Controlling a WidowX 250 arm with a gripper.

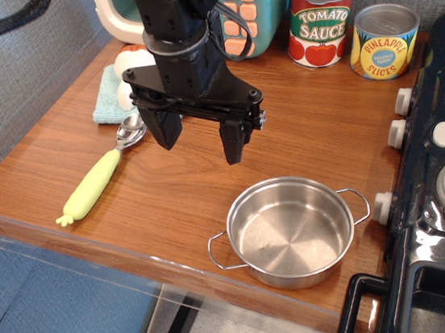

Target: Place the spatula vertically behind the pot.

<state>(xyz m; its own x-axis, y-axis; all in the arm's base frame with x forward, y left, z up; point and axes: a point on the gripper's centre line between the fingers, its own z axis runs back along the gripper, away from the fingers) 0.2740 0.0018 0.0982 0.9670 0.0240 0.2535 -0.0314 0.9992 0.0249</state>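
1. One view showed the tool (202, 135) hanging over the counter (315, 123) with its jaws spread wide and nothing between them, probably poised between spatula and pot.
2. The spatula (101, 180) lay flat and slantwise left of the tool, its silver head toward a teal cloth (107, 99); the grasp was not yet made.
3. The pot (291, 231) stood empty near the front edge, right of the spatula.
4. Two tins (352, 30) stood behind on the wood-grain counter; a toy stove (444, 188) sat at right.
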